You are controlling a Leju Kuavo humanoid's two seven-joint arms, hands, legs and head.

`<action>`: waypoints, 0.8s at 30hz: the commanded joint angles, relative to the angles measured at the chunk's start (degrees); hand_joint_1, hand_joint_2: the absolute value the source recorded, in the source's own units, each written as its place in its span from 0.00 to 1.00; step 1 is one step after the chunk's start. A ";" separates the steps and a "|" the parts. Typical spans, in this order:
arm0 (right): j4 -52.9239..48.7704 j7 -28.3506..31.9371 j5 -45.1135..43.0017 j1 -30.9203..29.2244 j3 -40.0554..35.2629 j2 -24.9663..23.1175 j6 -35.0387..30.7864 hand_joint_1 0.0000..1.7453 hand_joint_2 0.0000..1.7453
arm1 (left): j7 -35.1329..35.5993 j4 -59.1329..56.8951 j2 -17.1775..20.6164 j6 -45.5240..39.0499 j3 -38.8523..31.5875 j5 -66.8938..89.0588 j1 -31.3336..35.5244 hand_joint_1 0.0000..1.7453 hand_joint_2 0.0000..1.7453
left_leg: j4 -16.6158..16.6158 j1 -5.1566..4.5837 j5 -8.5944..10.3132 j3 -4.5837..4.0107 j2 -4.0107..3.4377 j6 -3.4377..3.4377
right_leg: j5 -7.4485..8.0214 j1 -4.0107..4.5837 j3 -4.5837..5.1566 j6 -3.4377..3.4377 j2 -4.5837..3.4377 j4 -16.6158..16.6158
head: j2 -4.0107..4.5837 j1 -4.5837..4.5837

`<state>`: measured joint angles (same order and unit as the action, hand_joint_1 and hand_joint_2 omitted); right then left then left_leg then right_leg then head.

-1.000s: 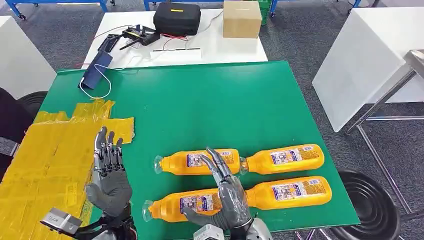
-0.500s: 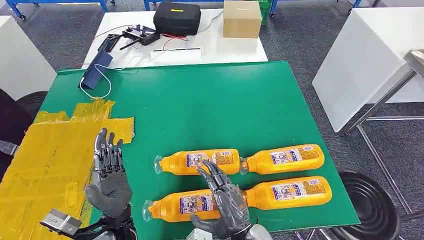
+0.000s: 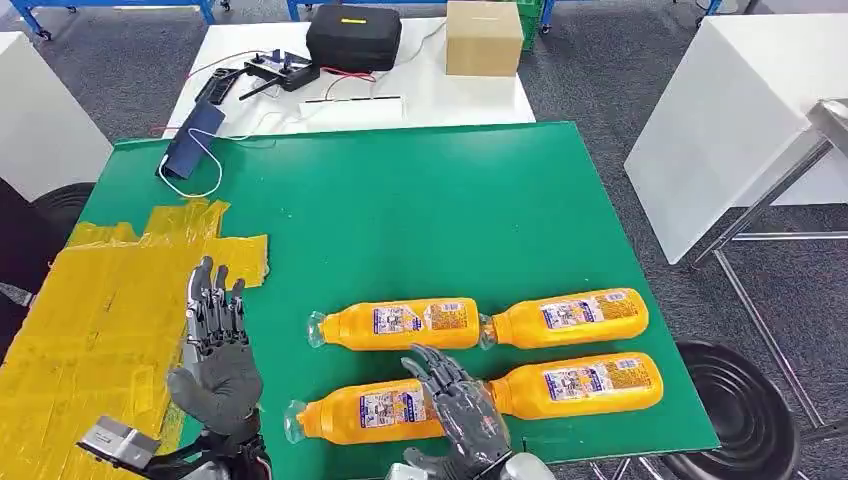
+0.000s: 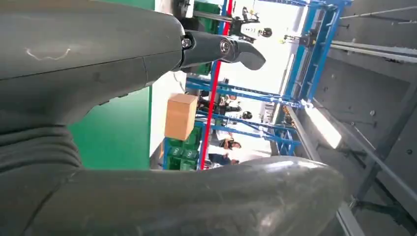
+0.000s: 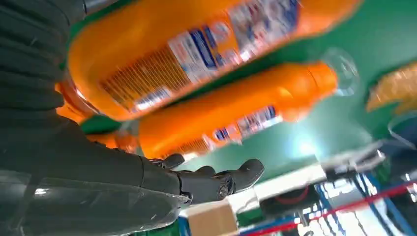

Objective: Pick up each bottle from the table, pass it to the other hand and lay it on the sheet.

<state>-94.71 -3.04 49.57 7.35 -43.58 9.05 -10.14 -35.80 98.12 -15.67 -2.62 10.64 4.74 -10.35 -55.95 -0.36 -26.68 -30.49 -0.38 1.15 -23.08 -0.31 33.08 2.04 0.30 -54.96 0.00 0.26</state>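
Several orange bottles lie on their sides on the green table: a front left bottle, a front right bottle, a back left bottle and a back right bottle. My right hand hovers open at the table's front edge, over the front left bottle's base end, its fingers spread. The right wrist view shows the front left bottle close and the back left bottle beyond it. My left hand is raised open, palm up, beside the yellow sheet.
A blue pouch with a white cable lies at the table's back left corner. Behind stands a white table with a black case and a cardboard box. A black stool stands at the right.
My right hand has drawn back toward the table's front edge and lowered over the front left bottle. The left hand has hardly moved. The bottles lie where they were.
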 commanded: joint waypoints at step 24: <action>16.98 -1.77 -0.28 -10.25 -7.91 7.43 14.50 0.17 1.00 | -0.13 -7.66 0.34 0.71 2.18 -1.68 3.85 0.00 0.00 | 0.08 0.03 0.01 0.33 0.12 -0.06 | 0.00 0.03 -0.34 -0.01 0.09 0.14 | 0.00 0.02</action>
<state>-86.67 -4.94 49.88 0.27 -48.04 14.23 0.81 -36.06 95.01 -15.67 -1.95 11.41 3.39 -8.59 -55.95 -0.37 -26.68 -30.29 -0.41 1.15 -23.08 -0.31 32.94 2.04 0.28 -54.94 0.00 0.28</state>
